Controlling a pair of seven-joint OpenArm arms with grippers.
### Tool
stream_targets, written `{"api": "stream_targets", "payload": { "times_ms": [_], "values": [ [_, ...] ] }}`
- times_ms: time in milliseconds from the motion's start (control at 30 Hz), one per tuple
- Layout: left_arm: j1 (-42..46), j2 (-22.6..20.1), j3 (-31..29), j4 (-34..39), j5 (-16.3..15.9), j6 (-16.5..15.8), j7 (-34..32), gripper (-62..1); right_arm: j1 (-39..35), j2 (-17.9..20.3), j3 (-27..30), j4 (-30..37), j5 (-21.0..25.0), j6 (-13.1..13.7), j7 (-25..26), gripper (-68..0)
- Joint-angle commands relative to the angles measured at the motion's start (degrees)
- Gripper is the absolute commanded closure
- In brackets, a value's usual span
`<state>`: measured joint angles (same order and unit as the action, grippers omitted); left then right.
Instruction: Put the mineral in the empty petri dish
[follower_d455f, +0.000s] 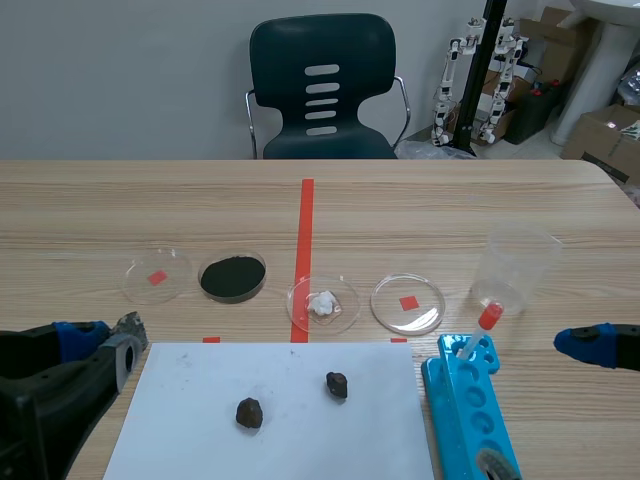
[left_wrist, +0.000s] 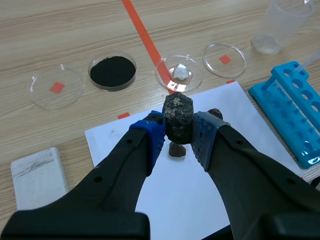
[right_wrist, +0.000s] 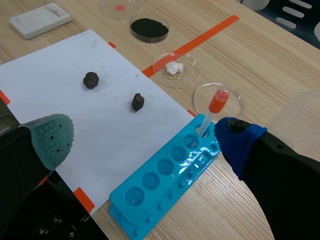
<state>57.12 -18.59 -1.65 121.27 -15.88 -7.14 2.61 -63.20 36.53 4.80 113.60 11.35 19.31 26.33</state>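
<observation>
Since L gripper (left_wrist: 178, 136) is clamped on the mineral (left_wrist: 177, 116), clear of the table, carry it level to the empty petri dish (left_wrist: 55, 87) beside the black-powder dish (left_wrist: 112, 71). Go low before release, as a drop could skid the dish. R gripper (right_wrist: 145, 141) is wide apart, holding nothing.

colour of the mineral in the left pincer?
The mineral is dark grey-brown with lighter flecks; the left wrist view shows it best.

A robotics lab: a pale wooden bench (follower_d455f: 100, 210) carries clear round petri dishes (follower_d455f: 407, 290), a bright blue plastic test-tube rack (follower_d455f: 470, 410) and a clear plastic beaker (follower_d455f: 515, 265), while small white humanoid robots (follower_d455f: 450, 90) and brown cardboard boxes (follower_d455f: 600, 130) stand behind.
</observation>
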Motion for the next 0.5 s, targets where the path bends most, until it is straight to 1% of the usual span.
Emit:
{"api": "stream_targets", "payload": {
  "times_ms": [0, 33, 467],
  "values": [
    [-0.15, -0.20, -0.22, 0.31, -0.11, 0.09, -1.07, -12.6, 0.35, -0.02, 0.00, 0.33, 0.42, 0.00, 0.59, -58.7],
    [-0.15, -0.20, -0.22, 0.31, 0.66, 0.09, -1.11, -12.6, 0.35, -0.02, 0.00, 0.33, 0.42, 0.00, 0.59, -58.7],
    [-0.17, -0.20, -0.22, 0.31, 0.68, 0.09, -1.40, -12.6, 0.35, -0.02, 0.00, 0.33, 0.42, 0.00, 0.59, -58.7]
  ]
}}
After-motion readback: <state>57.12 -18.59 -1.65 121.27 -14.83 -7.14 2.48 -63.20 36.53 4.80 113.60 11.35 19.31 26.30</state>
